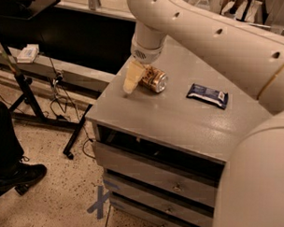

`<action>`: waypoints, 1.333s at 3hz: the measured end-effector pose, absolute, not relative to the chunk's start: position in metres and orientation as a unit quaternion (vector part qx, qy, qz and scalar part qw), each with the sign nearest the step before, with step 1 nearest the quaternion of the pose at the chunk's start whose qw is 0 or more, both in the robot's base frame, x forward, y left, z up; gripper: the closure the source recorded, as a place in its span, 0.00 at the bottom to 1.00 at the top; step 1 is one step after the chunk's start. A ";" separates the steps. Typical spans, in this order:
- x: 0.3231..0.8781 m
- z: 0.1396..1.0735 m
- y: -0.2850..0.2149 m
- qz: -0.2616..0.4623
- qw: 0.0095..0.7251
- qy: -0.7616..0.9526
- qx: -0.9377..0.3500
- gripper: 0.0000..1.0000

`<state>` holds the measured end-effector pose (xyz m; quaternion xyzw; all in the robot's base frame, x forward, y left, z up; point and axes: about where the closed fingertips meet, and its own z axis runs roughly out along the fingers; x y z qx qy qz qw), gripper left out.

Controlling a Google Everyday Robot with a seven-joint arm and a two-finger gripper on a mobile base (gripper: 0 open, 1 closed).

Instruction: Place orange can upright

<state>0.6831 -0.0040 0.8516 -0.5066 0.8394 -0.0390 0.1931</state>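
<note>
The orange can (155, 80) lies on its side near the far left corner of the grey table top (174, 121), one silver end turned to the right front. My gripper (132, 82) hangs down from the cream arm right at the can's left side, touching or nearly touching it, its tip close to the table's left edge. The gripper hides part of the can's left end.
A flat dark-blue snack wrapper (207, 95) lies on the table right of the can. Drawers (153, 181) sit under the top. A black bench (24, 4) and its stand are at left, with a person's shoe (13, 176) on the floor.
</note>
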 end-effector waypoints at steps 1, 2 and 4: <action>0.694 0.845 -0.014 -0.065 0.175 0.846 -0.500 0.17; 0.698 0.859 -0.028 -0.075 0.173 0.849 -0.493 0.40; 0.693 0.904 -0.032 -0.015 0.213 0.844 -0.492 0.87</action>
